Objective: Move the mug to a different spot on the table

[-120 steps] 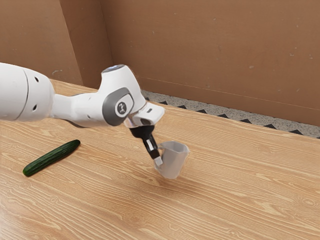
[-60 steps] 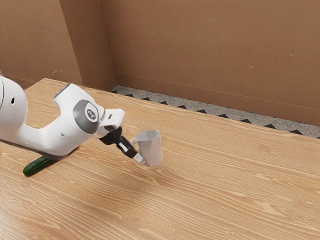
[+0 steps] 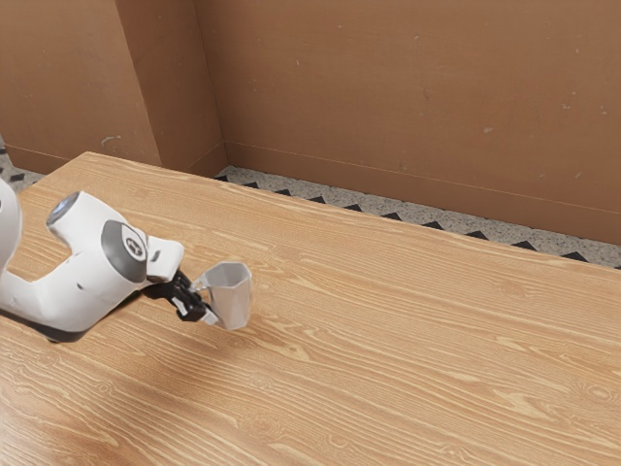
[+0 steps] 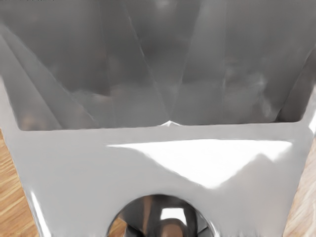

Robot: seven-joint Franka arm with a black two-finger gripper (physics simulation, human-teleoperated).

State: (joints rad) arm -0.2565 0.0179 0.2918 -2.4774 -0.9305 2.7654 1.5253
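Observation:
The mug (image 3: pixel 231 293) is pale grey and faceted. It sits tilted close over the wooden table (image 3: pixel 437 369), toward the exterior view's left. My gripper (image 3: pixel 201 309) reaches it from the left, shut on the mug's handle. The white arm (image 3: pixel 82 272) lies low over the table behind the gripper. In the wrist view the mug (image 4: pixel 158 163) is right under the hand, with its glossy wall and open grey inside facing the camera. Whether the mug's base touches the wood I cannot tell.
Brown walls stand behind the table, with a strip of speckled floor (image 3: pixel 437 216) along the far edge. Bare wood stretches across the middle and the exterior view's right.
My arm has swung toward the exterior view's left and lowered, carrying the mug from the table's middle. The arm now covers the cucumber that lay at the left.

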